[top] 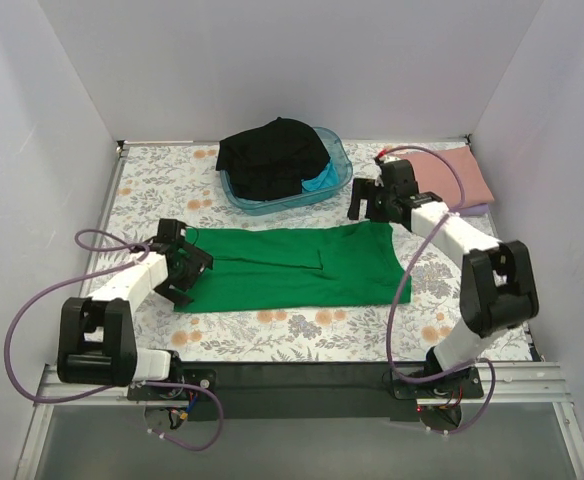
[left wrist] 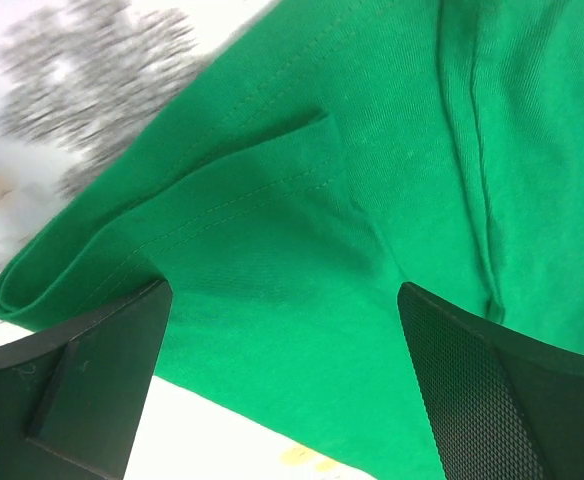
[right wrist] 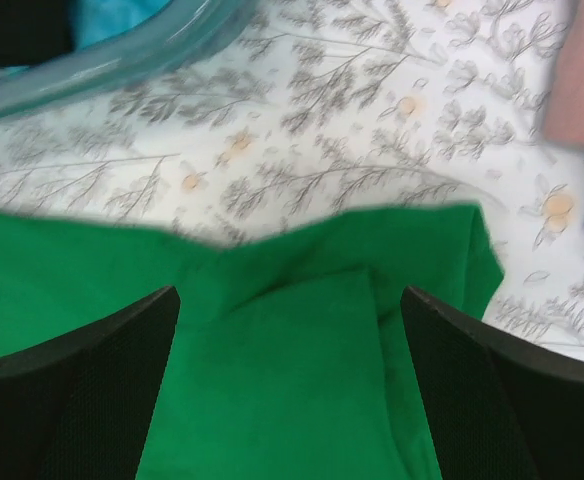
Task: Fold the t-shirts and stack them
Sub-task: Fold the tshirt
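Observation:
A bright green t-shirt (top: 292, 265) lies partly folded as a flat rectangle in the middle of the table. My left gripper (top: 187, 272) is open at its left edge, with the folded green hem (left wrist: 272, 230) between the fingers. My right gripper (top: 369, 200) is open above the shirt's far right corner (right wrist: 372, 300), not gripping it. A black t-shirt (top: 272, 155) and a turquoise one (top: 322, 180) lie in the blue tub (top: 340, 160). A dusty pink tee (top: 457, 172) lies folded on a lilac one (top: 480, 209) at the back right.
The floral table cover (top: 302, 325) spans the table. The translucent tub's rim (right wrist: 102, 60) is just beyond the right gripper. White walls close in the left, back and right sides. A black rail (top: 302, 375) runs along the near edge.

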Controlling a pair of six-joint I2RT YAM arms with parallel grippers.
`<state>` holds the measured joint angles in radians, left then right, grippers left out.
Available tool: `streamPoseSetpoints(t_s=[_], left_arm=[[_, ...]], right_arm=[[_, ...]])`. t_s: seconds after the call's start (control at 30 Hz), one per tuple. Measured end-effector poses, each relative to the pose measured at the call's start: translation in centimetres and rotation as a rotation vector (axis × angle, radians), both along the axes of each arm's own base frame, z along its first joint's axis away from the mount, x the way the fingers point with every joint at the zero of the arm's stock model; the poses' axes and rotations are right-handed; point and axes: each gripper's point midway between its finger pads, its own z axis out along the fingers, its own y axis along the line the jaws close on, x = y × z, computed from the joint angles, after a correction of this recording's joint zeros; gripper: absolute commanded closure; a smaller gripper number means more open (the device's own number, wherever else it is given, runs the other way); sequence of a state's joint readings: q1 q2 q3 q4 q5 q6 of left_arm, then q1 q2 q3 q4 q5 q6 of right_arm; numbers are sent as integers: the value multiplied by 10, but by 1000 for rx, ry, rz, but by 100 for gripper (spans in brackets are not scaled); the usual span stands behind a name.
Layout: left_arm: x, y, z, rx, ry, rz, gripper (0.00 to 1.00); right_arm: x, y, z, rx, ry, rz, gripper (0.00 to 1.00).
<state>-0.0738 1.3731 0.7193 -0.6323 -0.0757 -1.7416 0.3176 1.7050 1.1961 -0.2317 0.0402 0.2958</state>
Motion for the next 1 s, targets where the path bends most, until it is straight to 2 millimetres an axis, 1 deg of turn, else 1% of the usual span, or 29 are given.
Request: streamPoseSetpoints(t_s=[0.03, 0.07, 0.13, 0.17, 0.2, 0.3, 0.37, 0.4, 0.43, 0.53, 0.57, 0.63, 0.67, 0.8, 0.87, 0.93, 1.0], left_arm=[[-5, 1, 0, 4, 4, 1, 2], [-11, 2, -1, 7, 11, 5, 2], [-21, 3, -1, 6, 19, 7, 2], [-26, 2, 0, 1, 16, 6, 2], [-30, 2, 0, -4, 11, 5, 2], [-43, 1, 7, -15, 3, 4, 2], [-43, 1, 16, -16, -26, 3, 2], [-41, 1, 21, -17, -40, 3, 2], [-40, 1, 25, -17, -52, 3, 2], [-27, 0, 35, -21, -85, -2, 2], [-23, -2, 37, -28, -92, -5, 2], [-16, -7, 33, -52, -80, -17, 2], [-13, -10, 28, -67, -65, -25, 2], [-16, -20, 5, -114, 26, -55, 2], [-17, -23, 4, -124, 32, -66, 2], [-15, -23, 7, -126, 12, -76, 2], [-15, -24, 8, -130, -10, -86, 2]], right_arm=[[-8, 3, 5, 25, -7, 12, 1], [-23, 6, 8, 49, 1, 24, 1], [-58, 12, 7, 95, 26, 48, 1], [-78, 14, 0, 114, 55, 59, 2], [-93, 15, -6, 126, 85, 63, 2], [-142, 18, -38, 151, 212, 80, 2], [-163, 15, -56, 153, 289, 70, 2], [-170, 13, -62, 149, 318, 62, 2], [-173, 12, -65, 149, 332, 55, 2], [-168, 14, -66, 154, 343, 39, 2], [-164, 15, -66, 154, 347, 34, 2], [-152, 17, -66, 154, 352, 21, 2], [-145, 19, -66, 154, 354, 16, 2], [-107, 20, -66, 156, 346, -13, 2], [-84, 17, -65, 158, 337, -35, 2], [-64, 12, -66, 157, 327, -55, 2], [-49, 7, -66, 154, 314, -65, 2]])
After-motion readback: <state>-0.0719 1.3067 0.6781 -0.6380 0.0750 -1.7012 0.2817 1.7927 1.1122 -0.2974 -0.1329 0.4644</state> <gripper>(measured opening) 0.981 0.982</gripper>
